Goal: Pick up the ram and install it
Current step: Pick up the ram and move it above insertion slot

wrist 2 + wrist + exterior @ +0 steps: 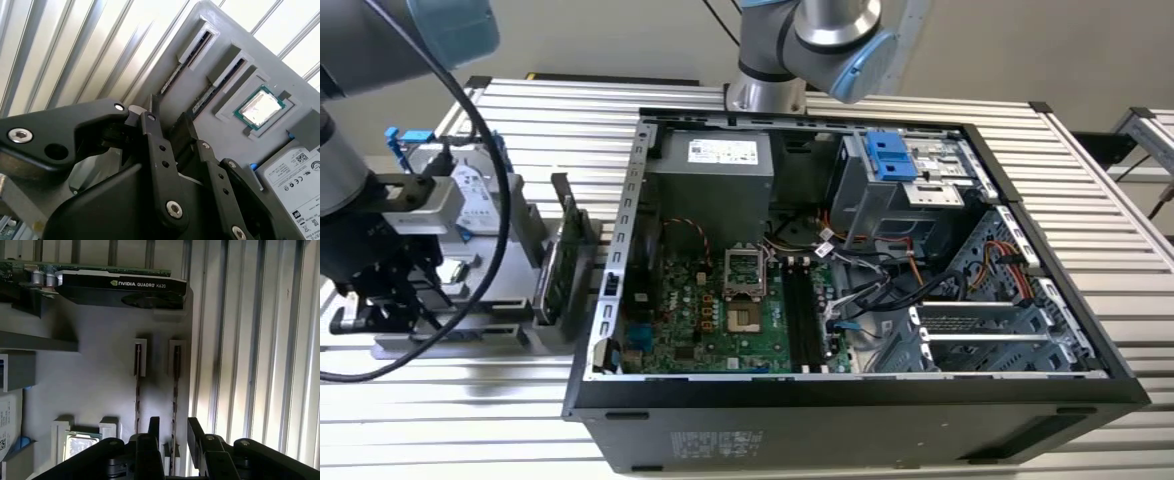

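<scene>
Slatted metal tabletop (1121, 180), items listed from the exterior view's left.

- Grey holder (100, 365): directly under the jaws.
- Jaws: released, spread apart, grasping nothing.
- Ram (175, 385): thin green stick on edge in a holder slot, running into the gap between the jaws, apparently clear of both.
- Second stick (137, 390): same kind, parallel, just outside one jaw.
- Processor chip (80, 445): flat in its pocket, beyond the second stick from the jaws.
- Graphics card (120, 287): upright, past the slots' far ends, well ahead of the jaws.
- Computer case (854, 420): open, well apart from the jaws toward the exterior view's right; memory slots (803, 315) on its board appear empty.

Hazards, as judged: one jaw sits between the two sticks, so an off-centre closure could nudge the second stick; an uneven grip could tilt the ram and bind it in its slot on lifting.
</scene>
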You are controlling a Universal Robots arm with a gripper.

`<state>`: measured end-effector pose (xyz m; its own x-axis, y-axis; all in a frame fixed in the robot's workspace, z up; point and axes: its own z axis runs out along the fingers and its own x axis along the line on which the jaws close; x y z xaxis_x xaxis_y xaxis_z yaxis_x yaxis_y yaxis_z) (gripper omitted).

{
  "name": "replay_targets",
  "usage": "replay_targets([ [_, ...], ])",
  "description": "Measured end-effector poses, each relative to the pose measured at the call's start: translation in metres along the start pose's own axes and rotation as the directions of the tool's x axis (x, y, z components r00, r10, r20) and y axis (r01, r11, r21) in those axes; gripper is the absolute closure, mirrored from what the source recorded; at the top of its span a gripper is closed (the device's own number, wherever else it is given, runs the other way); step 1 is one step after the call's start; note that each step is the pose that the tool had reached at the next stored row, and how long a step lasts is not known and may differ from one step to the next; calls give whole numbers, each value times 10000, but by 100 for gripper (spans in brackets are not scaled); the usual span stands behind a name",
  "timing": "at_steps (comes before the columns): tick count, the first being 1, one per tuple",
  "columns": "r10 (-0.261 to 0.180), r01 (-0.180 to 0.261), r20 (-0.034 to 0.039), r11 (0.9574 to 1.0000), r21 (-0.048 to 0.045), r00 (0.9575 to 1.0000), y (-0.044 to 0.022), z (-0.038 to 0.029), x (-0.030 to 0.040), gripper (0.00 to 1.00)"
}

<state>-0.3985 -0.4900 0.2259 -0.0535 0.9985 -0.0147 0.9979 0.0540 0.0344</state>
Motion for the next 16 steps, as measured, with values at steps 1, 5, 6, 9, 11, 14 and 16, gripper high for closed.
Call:
replay_targets([
  [1, 0, 0, -1, 10000, -1, 10000, 0, 9, -2, 0],
  [5, 0, 0, -1, 10000, -1, 10000, -2, 47, -6, 0],
  [6, 0, 0, -1, 10000, -1, 10000, -2, 56, -6, 0],
  [9, -1, 1, 0, 10000, 0, 10000, -3, 82, -7, 0],
  [11, 0, 0, 0, 10000, 0, 10000, -4, 99, -7, 0],
  [14, 0, 0, -1, 10000, -1, 10000, -5, 130, -7, 0],
  [16, -1, 1, -1, 10000, -1, 10000, -5, 151, -7, 0],
])
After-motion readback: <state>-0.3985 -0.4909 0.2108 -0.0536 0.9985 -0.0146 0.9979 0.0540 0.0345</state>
